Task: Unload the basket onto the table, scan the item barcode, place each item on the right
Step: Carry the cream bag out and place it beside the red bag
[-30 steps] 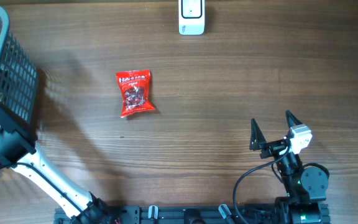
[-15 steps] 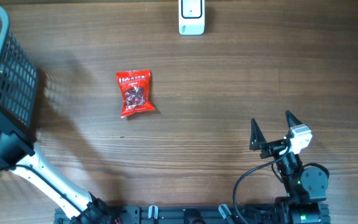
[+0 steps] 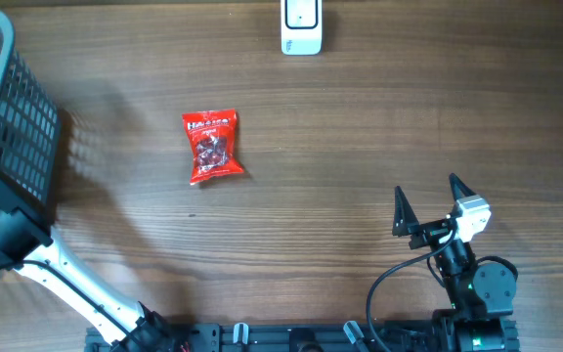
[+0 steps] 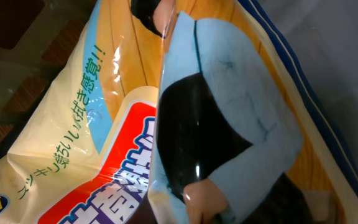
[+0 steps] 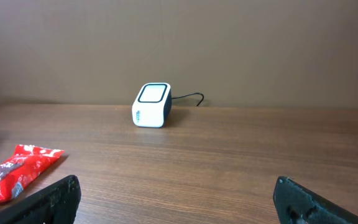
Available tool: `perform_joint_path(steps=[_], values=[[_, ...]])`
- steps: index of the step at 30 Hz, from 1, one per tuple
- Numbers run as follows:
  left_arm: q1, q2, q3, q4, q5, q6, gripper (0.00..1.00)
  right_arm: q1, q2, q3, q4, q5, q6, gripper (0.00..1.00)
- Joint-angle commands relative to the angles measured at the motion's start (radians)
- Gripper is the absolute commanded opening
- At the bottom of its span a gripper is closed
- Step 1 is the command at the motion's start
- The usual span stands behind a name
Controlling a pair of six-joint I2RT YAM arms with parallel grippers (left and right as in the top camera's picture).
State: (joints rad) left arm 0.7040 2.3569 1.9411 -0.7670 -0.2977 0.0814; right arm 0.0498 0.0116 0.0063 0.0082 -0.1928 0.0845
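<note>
The wooden surface (image 3: 360,147) holds a red candy bag (image 3: 212,147). In the basket (image 3: 18,127), the left end effector just snapped together at a pack of cleaning wipes, maybe grabbing it to scan. The right end effector (image 3: 426,186) is wide apart.

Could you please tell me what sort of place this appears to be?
Probably a mock shop checkout: a white barcode scanner stands on the wooden table, a red snack packet lies on it too, and a mesh shopping basket sits at the left edge.
</note>
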Motion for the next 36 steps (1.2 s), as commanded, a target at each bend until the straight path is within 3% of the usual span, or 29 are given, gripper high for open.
perform_joint_path(steps=[1, 9, 16, 25, 29, 36], values=[[0.018, 0.091, -0.058, -0.046, 0.014, -0.007, 0.04, 0.003, -0.007, -0.001, 0.005, 0.013, -0.006, 1.0], [0.018, -0.062, -0.056, -0.052, 0.001, -0.116, 0.04, 0.003, -0.007, -0.001, 0.005, 0.013, -0.006, 1.0], [0.018, -0.321, -0.056, -0.033, 0.204, -0.133, 0.04, 0.003, -0.007, -0.001, 0.005, 0.013, -0.006, 1.0], [0.018, -0.617, -0.056, -0.004, 0.229, -0.172, 0.04, 0.003, -0.007, -0.001, 0.005, 0.013, -0.006, 1.0], [0.017, -0.736, -0.056, 0.016, 0.387, -0.174, 0.04, 0.003, -0.007, -0.001, 0.005, 0.013, -0.006, 1.0], [-0.068, -0.832, -0.056, -0.01, 0.746, -0.331, 0.04, 0.003, -0.007, -0.001, 0.005, 0.013, -0.006, 1.0]])
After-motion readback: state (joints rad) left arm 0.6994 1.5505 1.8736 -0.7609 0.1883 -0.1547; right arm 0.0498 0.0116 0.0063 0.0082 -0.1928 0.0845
